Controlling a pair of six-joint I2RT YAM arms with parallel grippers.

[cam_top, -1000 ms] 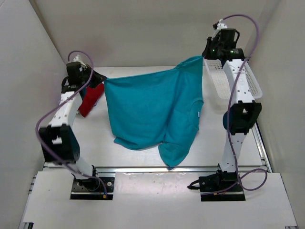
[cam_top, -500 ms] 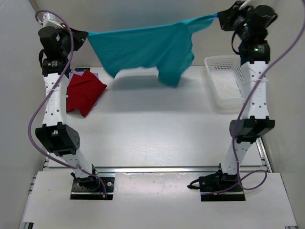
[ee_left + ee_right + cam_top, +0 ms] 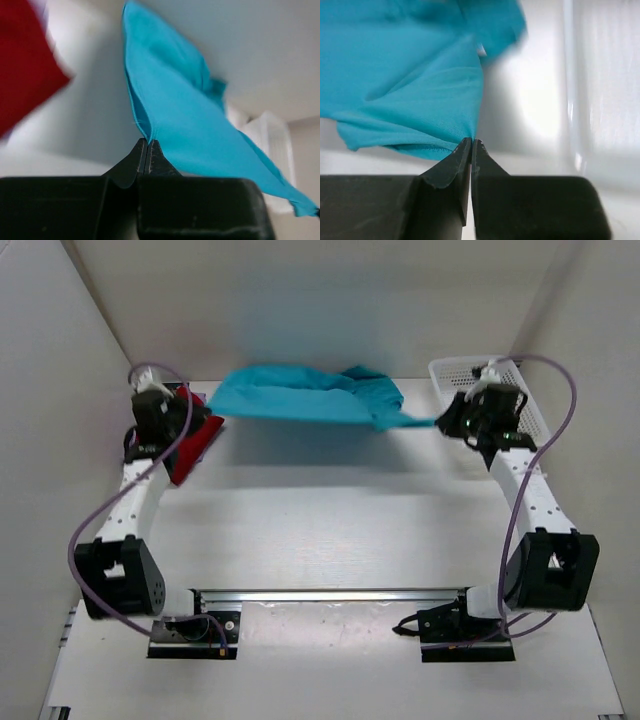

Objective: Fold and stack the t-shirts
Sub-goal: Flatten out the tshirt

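Observation:
The teal t-shirt (image 3: 300, 395) hangs stretched between both arms above the far part of the table, bunched and billowing in the middle. My left gripper (image 3: 212, 412) is shut on its left edge, and the left wrist view shows the teal cloth (image 3: 190, 125) pinched at the fingertips. My right gripper (image 3: 440, 422) is shut on the right corner, with the teal cloth (image 3: 410, 90) rising from the closed jaws. The deep red t-shirt (image 3: 192, 448) lies on the table at the far left, mostly behind the left arm. The lavender shirt shows in part under the red one.
A white lattice plastic basket (image 3: 527, 400) stands at the far right, partly behind my right arm. White walls close the table in at the back and both sides. A metal rail (image 3: 330, 593) runs along the near edge.
Both arms have come down from holding the teal t-shirt high and taut. The shirt now hangs above the table's far side, bunched in the middle.

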